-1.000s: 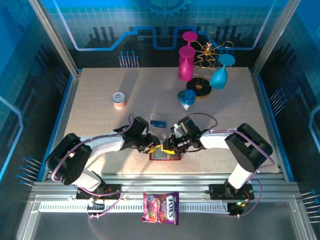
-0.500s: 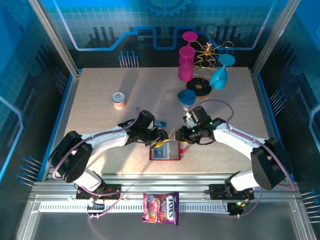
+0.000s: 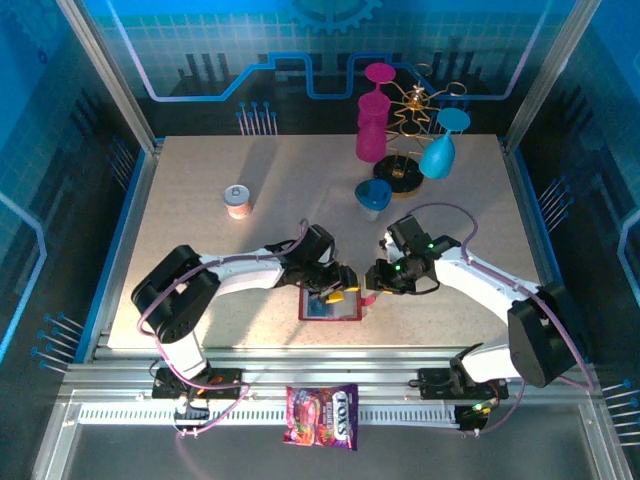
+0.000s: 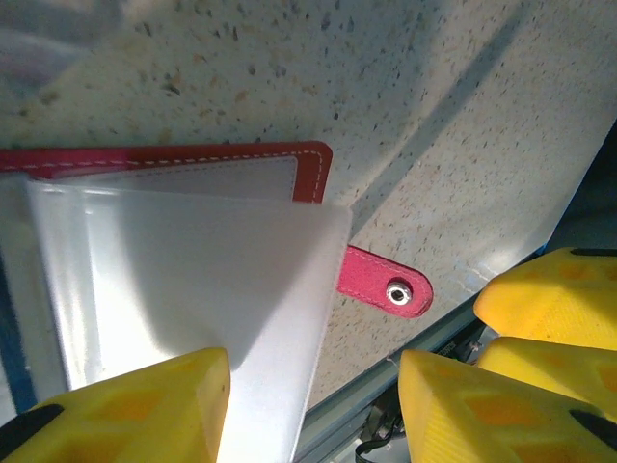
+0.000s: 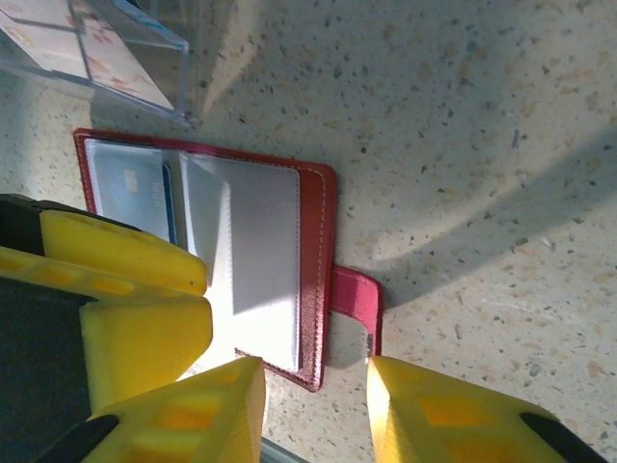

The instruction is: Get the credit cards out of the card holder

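The card holder [image 3: 347, 311] lies open on the table near the front edge, dark red with a side tab [image 4: 386, 285]. A clear inner pocket leaf [image 4: 193, 270] stands lifted, its edge beside one finger of my open left gripper [image 4: 308, 415] [image 3: 337, 290]. A blue credit card [image 5: 130, 188] sits in the left pocket. My right gripper [image 5: 313, 410] [image 3: 376, 285] hovers open over the holder's corner, the tab [image 5: 355, 294] lying clear of its fingers. Pinkish-white credit cards [image 5: 58, 39] lie in the acrylic tray [image 5: 145, 29].
A small can [image 3: 237, 200] stands at mid left. A blue cup [image 3: 372, 197], pink and teal glasses and a gold rack [image 3: 405, 120] stand at the back right. A candy bag [image 3: 322, 415] lies on the front rail.
My left gripper has moved right over the open card holder and its jaws have widened. My right arm has swung out to the right, and its gripper now stands at the tab side.
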You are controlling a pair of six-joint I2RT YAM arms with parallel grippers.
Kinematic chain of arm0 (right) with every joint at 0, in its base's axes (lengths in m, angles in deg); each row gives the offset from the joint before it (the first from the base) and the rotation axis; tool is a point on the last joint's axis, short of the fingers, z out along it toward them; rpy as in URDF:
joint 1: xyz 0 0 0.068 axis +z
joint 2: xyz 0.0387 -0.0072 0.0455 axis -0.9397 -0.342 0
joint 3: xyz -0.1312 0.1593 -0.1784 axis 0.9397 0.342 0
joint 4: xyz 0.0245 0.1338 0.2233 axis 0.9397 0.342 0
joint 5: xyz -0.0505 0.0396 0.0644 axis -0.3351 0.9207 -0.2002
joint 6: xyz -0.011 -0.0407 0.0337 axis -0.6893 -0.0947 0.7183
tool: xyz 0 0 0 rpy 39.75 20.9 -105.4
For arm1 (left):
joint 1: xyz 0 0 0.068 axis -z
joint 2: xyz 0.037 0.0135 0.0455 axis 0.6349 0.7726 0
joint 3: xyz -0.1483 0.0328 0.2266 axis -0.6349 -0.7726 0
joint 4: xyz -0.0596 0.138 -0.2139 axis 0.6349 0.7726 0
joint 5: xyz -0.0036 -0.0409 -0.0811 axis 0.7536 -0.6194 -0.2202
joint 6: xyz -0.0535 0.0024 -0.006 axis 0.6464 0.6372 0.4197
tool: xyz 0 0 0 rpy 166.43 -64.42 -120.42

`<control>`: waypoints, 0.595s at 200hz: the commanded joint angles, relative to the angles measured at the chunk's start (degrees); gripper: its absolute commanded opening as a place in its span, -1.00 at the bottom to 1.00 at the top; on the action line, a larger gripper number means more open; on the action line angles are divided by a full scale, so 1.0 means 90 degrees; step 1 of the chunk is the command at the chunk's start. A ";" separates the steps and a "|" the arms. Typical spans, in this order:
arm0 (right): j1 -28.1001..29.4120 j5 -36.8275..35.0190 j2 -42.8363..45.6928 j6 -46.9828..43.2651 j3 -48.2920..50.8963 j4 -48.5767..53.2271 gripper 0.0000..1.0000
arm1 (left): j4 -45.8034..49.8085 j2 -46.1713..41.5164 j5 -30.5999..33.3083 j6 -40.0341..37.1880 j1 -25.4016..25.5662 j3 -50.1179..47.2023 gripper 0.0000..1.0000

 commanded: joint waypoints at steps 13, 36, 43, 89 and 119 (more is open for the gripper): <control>-0.0071 0.0075 -0.0129 -0.0070 0.0175 -0.0029 -0.30 | -0.0032 -0.0033 -0.0112 0.0013 0.0054 0.0160 0.03; -0.0063 -0.0031 -0.0280 -0.0150 0.0186 -0.0023 -0.31 | 0.0058 -0.0094 -0.0036 -0.0028 0.0046 0.0148 0.04; -0.0065 -0.0041 -0.0315 -0.0156 0.0186 -0.0049 -0.31 | 0.0064 -0.0109 -0.0019 -0.0033 0.0037 0.0140 0.04; -0.0071 0.0148 -0.0516 -0.0122 0.0251 -0.0325 -0.40 | 0.0139 -0.0362 0.0148 -0.0052 -0.0019 0.0027 0.04; -0.0066 0.0220 -0.0570 -0.0093 0.0274 -0.0448 -0.57 | 0.0319 -0.0678 0.0317 -0.0138 -0.0151 -0.0113 0.04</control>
